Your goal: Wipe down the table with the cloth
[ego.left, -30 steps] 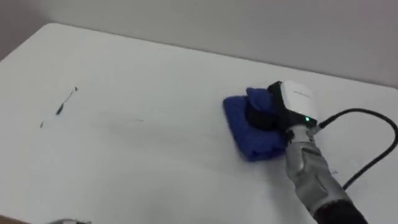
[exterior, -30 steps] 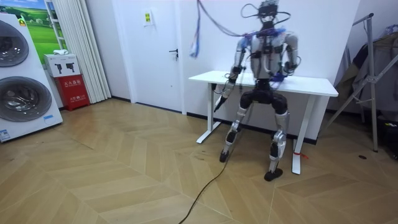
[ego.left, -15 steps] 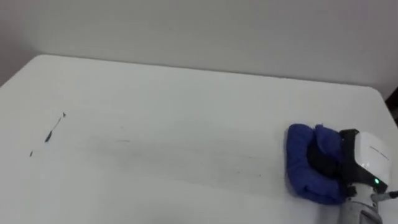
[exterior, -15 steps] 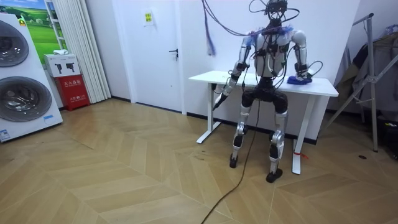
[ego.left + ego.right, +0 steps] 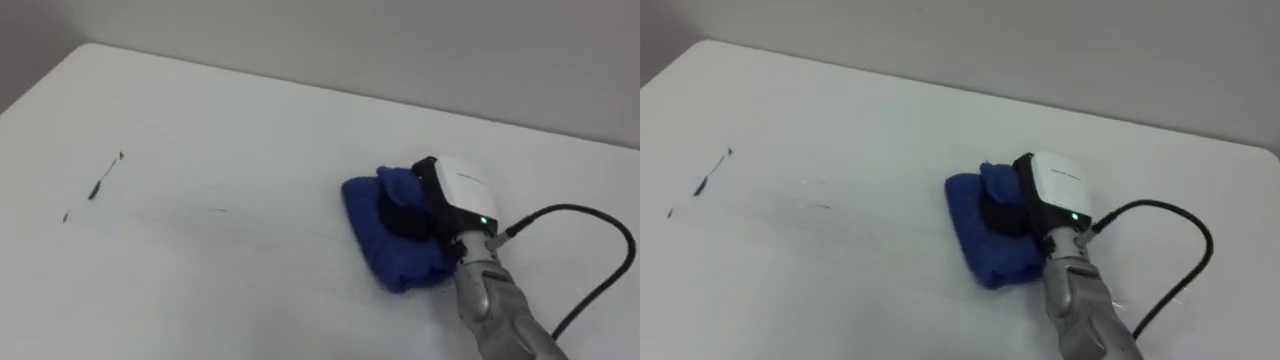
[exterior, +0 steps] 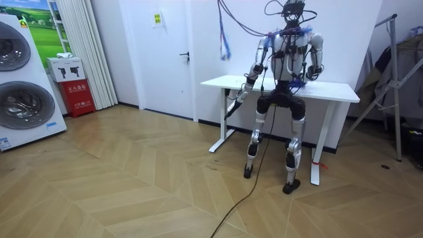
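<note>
Right hand [image 5: 462, 190] grips the bunched blue cloth [image 5: 375, 228] in curled fingers, pressing it onto the white desk [image 5: 250, 120], dark marks [image 5: 104, 176] well apart to its left

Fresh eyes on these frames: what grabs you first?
The blue cloth on the white table, right of its middle, with the right hand lying on it. Next, thin dark marks near the table's left end. The left hand hangs at the table's front edge, in the room view.
</note>
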Motion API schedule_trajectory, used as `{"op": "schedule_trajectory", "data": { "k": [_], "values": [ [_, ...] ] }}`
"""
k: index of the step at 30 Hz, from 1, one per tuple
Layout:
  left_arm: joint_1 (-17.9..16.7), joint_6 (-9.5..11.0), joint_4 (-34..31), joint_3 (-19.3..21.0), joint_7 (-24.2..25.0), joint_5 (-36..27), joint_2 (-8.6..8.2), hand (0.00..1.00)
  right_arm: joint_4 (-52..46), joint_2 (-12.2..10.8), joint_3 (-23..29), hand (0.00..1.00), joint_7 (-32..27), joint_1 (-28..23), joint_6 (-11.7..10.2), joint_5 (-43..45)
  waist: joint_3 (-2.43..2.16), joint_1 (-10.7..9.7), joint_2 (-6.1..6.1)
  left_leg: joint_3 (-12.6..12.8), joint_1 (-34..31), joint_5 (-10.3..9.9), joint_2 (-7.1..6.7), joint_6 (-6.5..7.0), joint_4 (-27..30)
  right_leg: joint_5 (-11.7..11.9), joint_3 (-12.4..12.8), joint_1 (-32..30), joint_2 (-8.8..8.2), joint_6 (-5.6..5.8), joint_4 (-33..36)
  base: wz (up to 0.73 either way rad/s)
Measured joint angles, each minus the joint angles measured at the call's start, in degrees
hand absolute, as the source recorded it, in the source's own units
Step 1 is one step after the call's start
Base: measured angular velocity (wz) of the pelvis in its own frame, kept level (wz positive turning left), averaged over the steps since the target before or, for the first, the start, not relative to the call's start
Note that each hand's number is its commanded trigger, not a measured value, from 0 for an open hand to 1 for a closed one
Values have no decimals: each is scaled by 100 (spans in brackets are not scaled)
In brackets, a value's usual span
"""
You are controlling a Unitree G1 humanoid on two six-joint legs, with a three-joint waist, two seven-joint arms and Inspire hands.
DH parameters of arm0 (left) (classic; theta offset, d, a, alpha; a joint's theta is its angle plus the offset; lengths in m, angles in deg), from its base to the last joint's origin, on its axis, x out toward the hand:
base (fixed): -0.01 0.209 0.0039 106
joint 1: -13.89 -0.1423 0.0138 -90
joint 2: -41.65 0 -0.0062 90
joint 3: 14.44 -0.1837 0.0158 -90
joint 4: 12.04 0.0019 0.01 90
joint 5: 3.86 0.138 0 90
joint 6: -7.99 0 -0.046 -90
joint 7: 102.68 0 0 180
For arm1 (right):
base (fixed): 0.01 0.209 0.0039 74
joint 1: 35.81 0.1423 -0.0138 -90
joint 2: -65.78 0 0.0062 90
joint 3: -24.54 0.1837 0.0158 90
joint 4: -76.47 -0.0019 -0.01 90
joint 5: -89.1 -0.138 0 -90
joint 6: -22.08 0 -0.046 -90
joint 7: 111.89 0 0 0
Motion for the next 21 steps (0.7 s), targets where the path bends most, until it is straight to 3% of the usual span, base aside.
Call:
{"op": "schedule_trajectory", "data": {
  "k": [1, 2, 3, 4, 8, 9, 12, 13, 15, 16, 17, 18, 21],
  "values": [
    [-16, 1, 0, 117, 12, 68, 17, 0, 1, 2, 150, 100, -133, -177, -75, 8, -2, -82, 7, -19, 21, 2, -16, 3, 3, -11, -36, 50, -14, 17, -5, 25],
    [-96, 6, -1, 317, 48, 128, 53, 0, -2, 32, 451, 100, -395, -555, -197, -4, -54, -203, -11, -50, 33, 6, -54, 13, 6, -20, -68, 113, -41, 45, -33, 18],
    [-119, 18, -13, 417, 46, 167, 69, 0, 1, 128, 687, 100, -598, -875, -241, -80, -134, -306, -35, -63, 61, -7, -86, 44, 15, -10, -86, 173, -67, 69, -52, 12],
    [-124, 29, -15, 425, 42, 165, 76, 0, 20, 173, 778, 100, -666, -988, -243, -165, -162, -332, -29, -62, 95, -13, -100, 54, 18, -5, -80, 204, -81, 78, -51, 0],
    [112, 97, -60, 162, 39, 160, 88, 0, 255, 332, 939, 100, -754, -1117, -211, -513, -199, -336, 8, -52, 223, -34, -121, 90, 43, 8, -2, 336, -103, 118, -33, -5],
    [192, 97, -62, 63, 34, 143, 84, 0, 264, 340, 885, 100, -729, -1052, -160, -617, -192, -320, -2, -51, 220, -34, -118, 91, 43, 12, 7, 333, -102, 117, -19, -6],
    [485, 99, -56, -412, -141, 142, -49, 0, 82, 324, 335, 100, -185, -563, 532, -638, -159, -68, -41, -7, 216, -24, -52, 86, 59, 52, 236, 140, -40, 26, 141, -31],
    [529, 100, -50, -516, -170, 143, -67, 0, 12, 304, 215, 100, -6, -444, 650, -626, -160, -9, -30, -8, 207, -23, -40, 84, 56, 70, 283, 95, -16, -2, 144, -45],
    [681, 99, -13, -762, -206, 145, -87, 0, -333, 105, -477, 100, 646, 60, 998, -445, -128, 240, -68, -23, 102, -4, 28, 54, 31, 143, 438, -89, 102, -97, 144, -38],
    [706, 98, -18, -804, -218, 143, -79, 0, -387, 23, -682, 100, 783, 202, 1040, -300, -125, 314, -71, -52, 73, -4, 41, 42, 20, 156, 455, -161, 131, -118, 142, -29],
    [720, 98, -47, -887, -241, 126, -77, 0, -404, -110, -1052, 100, 1024, 543, 1063, -145, -93, 458, -111, -99, 19, -7, 57, 29, 12, 175, 512, -247, 181, -148, 131, -16],
    [711, 93, -58, -946, -266, 124, -99, 0, -388, -296, -1310, 100, 1214, 839, 1055, -103, -31, 557, -140, -129, -21, 2, 65, 37, 11, 178, 513, -255, 199, -155, 121, -5],
    [567, -5, -158, -930, -257, 166, -77, 0, -351, -411, -1524, 100, 1483, 1071, 879, 49, -6, 810, -199, -274, -96, 2, 37, 43, 35, 185, 290, -275, 188, -150, 50, 25]
  ]
}}
